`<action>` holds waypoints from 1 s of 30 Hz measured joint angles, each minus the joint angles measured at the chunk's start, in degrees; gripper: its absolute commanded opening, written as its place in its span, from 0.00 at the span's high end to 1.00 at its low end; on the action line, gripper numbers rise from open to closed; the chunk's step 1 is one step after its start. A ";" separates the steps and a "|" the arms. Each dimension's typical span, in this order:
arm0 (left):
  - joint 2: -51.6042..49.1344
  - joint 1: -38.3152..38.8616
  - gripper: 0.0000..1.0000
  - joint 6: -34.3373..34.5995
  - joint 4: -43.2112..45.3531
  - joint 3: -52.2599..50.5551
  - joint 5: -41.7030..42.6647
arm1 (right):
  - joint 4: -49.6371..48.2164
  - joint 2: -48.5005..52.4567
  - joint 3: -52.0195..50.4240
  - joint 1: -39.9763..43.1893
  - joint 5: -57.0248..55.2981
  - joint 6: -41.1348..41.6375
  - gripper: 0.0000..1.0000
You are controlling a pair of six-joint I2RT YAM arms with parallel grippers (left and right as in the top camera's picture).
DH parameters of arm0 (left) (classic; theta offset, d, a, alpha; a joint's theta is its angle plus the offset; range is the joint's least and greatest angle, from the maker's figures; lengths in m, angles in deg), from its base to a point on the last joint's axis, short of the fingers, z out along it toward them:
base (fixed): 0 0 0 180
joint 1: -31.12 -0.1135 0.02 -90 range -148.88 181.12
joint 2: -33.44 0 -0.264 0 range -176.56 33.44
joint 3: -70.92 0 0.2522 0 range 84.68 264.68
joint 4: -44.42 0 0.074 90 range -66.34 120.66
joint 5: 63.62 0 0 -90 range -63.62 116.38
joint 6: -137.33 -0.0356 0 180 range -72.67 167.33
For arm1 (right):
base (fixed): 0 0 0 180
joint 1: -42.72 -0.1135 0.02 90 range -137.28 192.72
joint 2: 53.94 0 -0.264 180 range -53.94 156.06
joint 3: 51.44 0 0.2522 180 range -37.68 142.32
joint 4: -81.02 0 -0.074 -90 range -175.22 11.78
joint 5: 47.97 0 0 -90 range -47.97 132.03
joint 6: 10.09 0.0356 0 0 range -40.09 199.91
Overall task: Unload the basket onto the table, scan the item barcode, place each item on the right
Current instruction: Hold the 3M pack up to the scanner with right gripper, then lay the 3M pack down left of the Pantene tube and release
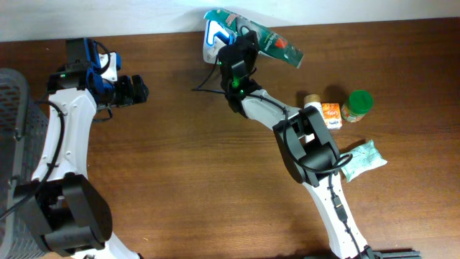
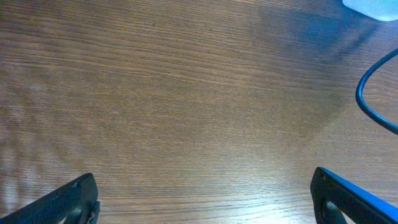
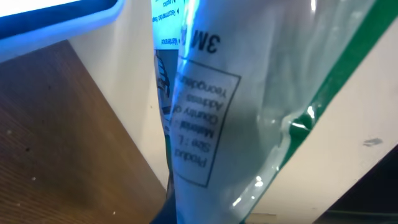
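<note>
One packet (image 1: 279, 44) pinched in the right gripper (image 1: 243, 49); I'd turn its label (image 3: 202, 124) flat to the scanner (image 1: 213, 36). Left gripper (image 1: 138, 90) wide, empty.

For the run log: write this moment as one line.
stage: packet held at scanner | right gripper: shut on packet | left gripper: open, empty, over table | also on table: jar, box, pouch

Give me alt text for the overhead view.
The right hand holds a green packet at the far edge of the table, beside a blue-and-white device. The left hand is open and empty. A green-lidded jar sits nearby.
</note>
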 measured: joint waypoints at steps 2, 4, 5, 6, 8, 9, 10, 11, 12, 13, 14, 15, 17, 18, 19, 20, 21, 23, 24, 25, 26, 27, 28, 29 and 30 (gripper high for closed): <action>0.00 0.00 0.01 0.00 0.00 0.00 0.00 | -0.15 0.00 0.00 0.00 0.00 -0.83 0.96; -0.02 0.00 0.01 0.00 -0.02 0.00 0.00 | -0.59 0.00 0.00 0.00 0.00 -1.25 0.96; 0.00 0.00 0.01 0.00 -0.02 0.00 0.00 | -1.42 0.00 0.00 0.00 -0.02 -1.57 0.96; 0.00 0.00 0.01 0.00 -0.02 0.00 0.00 | -1.62 0.00 0.00 0.00 -0.02 -1.62 0.96; 0.00 0.00 0.01 0.00 -0.02 0.00 -0.02 | -1.90 0.00 0.00 -0.11 -0.04 -1.73 0.96; 0.00 0.00 0.01 0.00 0.00 0.00 0.00 | -2.38 0.00 0.00 -0.35 -0.33 -2.16 0.96; 0.00 0.00 0.01 0.00 -0.02 0.00 0.00 | -4.72 0.00 -0.02 -0.87 -1.03 -2.58 0.96; 0.00 0.00 0.01 0.00 -0.02 0.00 0.00 | -6.23 0.00 0.02 -1.38 -1.33 -2.86 0.96; 0.00 0.00 0.01 0.00 -0.02 0.00 -0.02 | -7.28 -0.02 0.02 -1.86 -2.19 -3.04 0.96; 0.00 0.00 0.01 0.00 -0.02 0.00 0.00 | -7.41 -0.02 0.02 -2.25 -3.10 -3.13 0.96; 0.00 0.00 0.01 0.00 -0.02 0.00 0.00 | -7.45 -0.04 0.02 -2.58 -4.13 -3.13 0.96; 0.00 0.00 0.01 -0.02 0.00 0.00 0.00 | -7.43 -0.11 0.02 -2.80 -4.98 -3.10 0.96; 0.00 0.00 0.01 0.00 0.00 0.00 0.00 | -4.68 -1.68 0.00 -2.84 -6.21 -2.03 0.96; 0.00 0.00 0.01 0.00 0.02 0.00 -0.02 | -1.46 -3.58 -0.04 -2.89 -6.49 -1.25 0.96; 0.00 0.00 0.01 -0.02 -0.02 0.02 0.00 | 6.75 -7.21 0.02 -2.97 -6.62 2.16 0.96; 0.00 0.00 0.01 0.00 -0.07 0.02 0.04 | 11.58 -9.25 0.04 -3.10 -6.67 4.48 0.96; -0.02 0.00 0.01 -0.02 -0.09 0.02 0.00 | 16.55 -11.17 0.22 -3.19 -6.16 9.70 0.96; 0.00 0.00 0.01 -0.02 0.04 0.11 0.02 | 37.92 -22.08 0.33 -3.65 -3.32 25.86 0.96; 0.00 0.00 0.01 -0.02 0.13 0.13 0.00 | 40.98 -25.35 0.28 -3.65 -2.62 30.42 0.96; 0.00 0.00 0.01 -0.02 -0.02 0.13 0.04 | 46.84 -27.93 0.79 -3.63 -0.17 35.65 0.96; 0.00 0.00 0.01 -0.02 0.00 0.15 0.00 | 57.66 -34.86 0.96 -3.28 5.86 48.28 0.96; 0.00 0.00 0.01 -0.02 0.11 0.17 0.00 | 65.11 -38.36 0.98 -2.82 11.17 55.39 0.96; 0.00 0.00 0.01 -0.02 0.02 0.20 -0.04 | 71.43 -41.05 1.18 -1.99 17.07 60.63 0.96; 0.00 0.00 0.01 -0.02 -0.02 0.22 0.00 | 76.06 -42.75 1.20 -0.94 22.80 65.83 0.96; 0.00 0.00 0.01 -0.02 0.02 0.22 0.00 | 80.17 -43.80 1.31 0.39 28.33 70.20 0.96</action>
